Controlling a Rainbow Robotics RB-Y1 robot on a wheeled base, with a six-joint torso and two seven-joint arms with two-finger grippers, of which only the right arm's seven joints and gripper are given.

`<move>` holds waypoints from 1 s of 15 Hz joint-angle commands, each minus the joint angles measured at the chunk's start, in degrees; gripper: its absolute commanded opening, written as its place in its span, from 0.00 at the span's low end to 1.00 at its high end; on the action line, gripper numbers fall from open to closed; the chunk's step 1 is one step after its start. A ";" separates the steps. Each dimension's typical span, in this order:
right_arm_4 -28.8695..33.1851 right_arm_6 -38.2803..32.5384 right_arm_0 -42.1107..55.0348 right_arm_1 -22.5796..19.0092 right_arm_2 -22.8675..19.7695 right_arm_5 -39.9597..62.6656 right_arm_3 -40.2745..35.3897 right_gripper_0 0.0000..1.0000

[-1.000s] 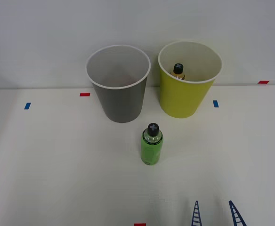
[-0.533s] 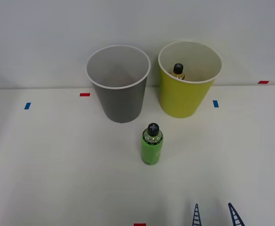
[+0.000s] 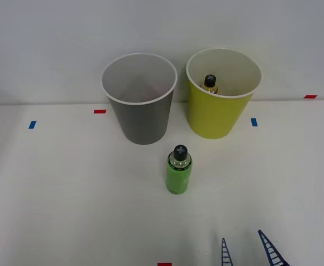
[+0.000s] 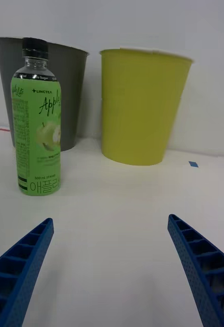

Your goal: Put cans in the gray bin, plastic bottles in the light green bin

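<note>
Two bins stand side by side at the far edge of the white table (image 3: 67, 194): the gray bin (image 3: 142, 113) on the left, the light green bin (image 3: 217, 113) on the right. A black-capped bottle (image 3: 209, 83) sits inside the light green bin. A green-labelled bottle (image 3: 178, 169) stands upright on the table, near and in front of both bins. The right gripper (image 3: 248, 249) hovers low at the table's near edge, fingers (image 4: 20, 265) spread apart, holding nothing, well short of the green-labelled bottle.
</note>
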 commanded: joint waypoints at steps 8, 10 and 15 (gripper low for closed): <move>-14.80 0.24 -10.67 -14.14 10.65 -1.70 -0.09 0.77; -18.32 0.68 -14.18 -16.07 14.43 -4.16 -0.36 0.86; -19.46 2.35 -20.77 -17.57 18.38 -2.93 -1.06 0.87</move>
